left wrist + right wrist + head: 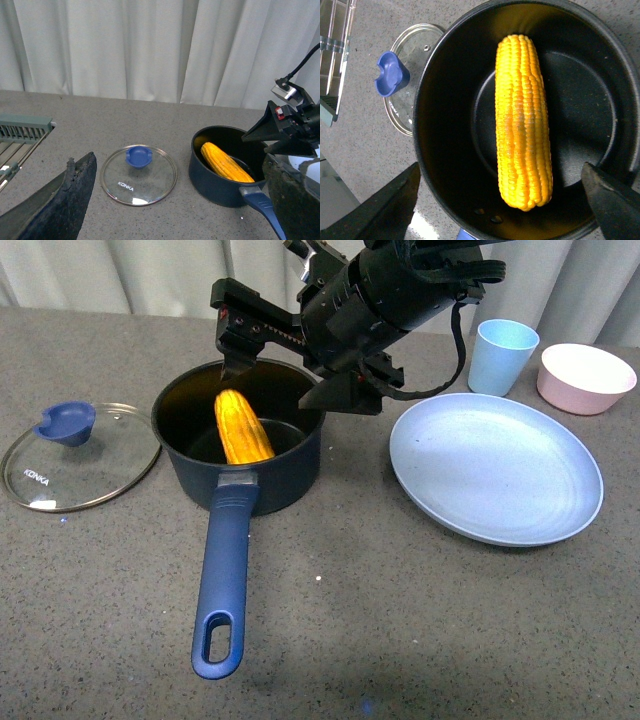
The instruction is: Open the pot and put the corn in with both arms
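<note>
In the front view the dark navy pot (290, 480) stands uncovered on the grey speckled table (400, 600), its long blue handle (225, 580) pointing toward the camera. The corn (243, 426) lies inside, tilted, with one end up against the far wall and the other down on the black floor. The right gripper (285, 388) hangs just above the far rim with its fingers spread wide, gripping nothing and not touching the cob. The glass lid (80, 455) with its blue knob (66, 423) lies flat on the table beside the pot, on the left. To the right are a pale blue plate (495, 468), a light blue cup (503, 355) and a pink bowl (586, 377). In the left wrist view the left gripper (180, 165) is spread open and empty, one worn black finger (70, 200) at each lower corner, well back from the lid and above the table. Beyond it the pot (215, 187) holds the corn (226, 161), with the right gripper's pointed fingers over the rim, and a grey rack (22, 132) sits at the table's edge before white curtains (150, 45). The right wrist view looks straight down into the pot (445, 165): the corn (522, 120) lies across the black bottom, and the two black fingertips (390, 205) stand apart on either side of it, clear of the kernels.
</note>
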